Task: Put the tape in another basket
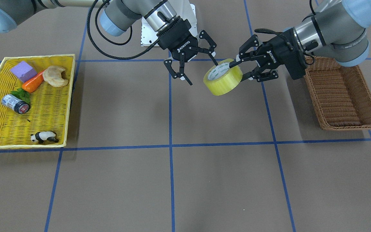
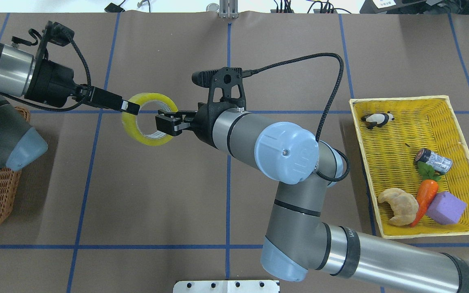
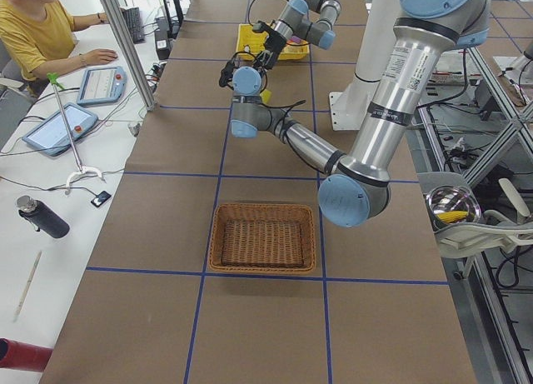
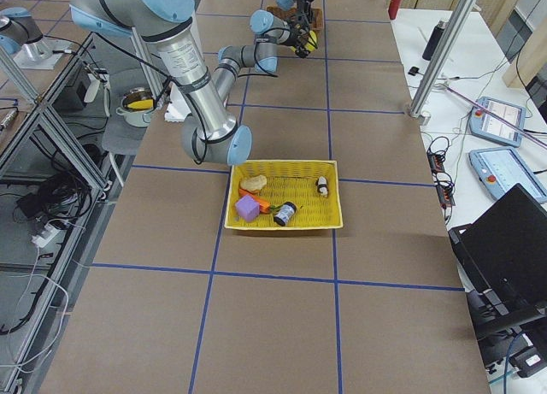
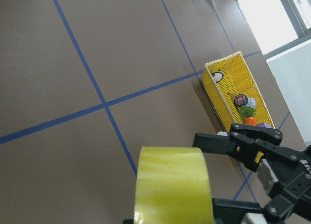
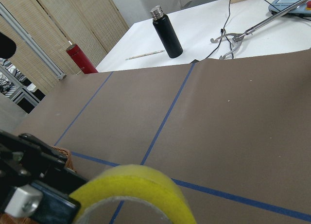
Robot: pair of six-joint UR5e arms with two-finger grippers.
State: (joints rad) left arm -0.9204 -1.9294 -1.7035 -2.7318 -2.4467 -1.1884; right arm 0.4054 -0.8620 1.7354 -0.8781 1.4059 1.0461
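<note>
The tape, a wide yellowish roll, hangs in the air over the table's middle, tilted. My left gripper is shut on the roll's wall, one finger inside the core and one outside; it also shows in the overhead view. My right gripper is open, its fingers spread wide on the roll's other side, close to it. The tape also shows in the overhead view and both wrist views. The brown wicker basket stands empty under the left arm, at the table's left end.
A yellow woven tray at the right end holds a purple block, a carrot, a croissant, a small can and a toy panda. Blue tape lines cross the brown table.
</note>
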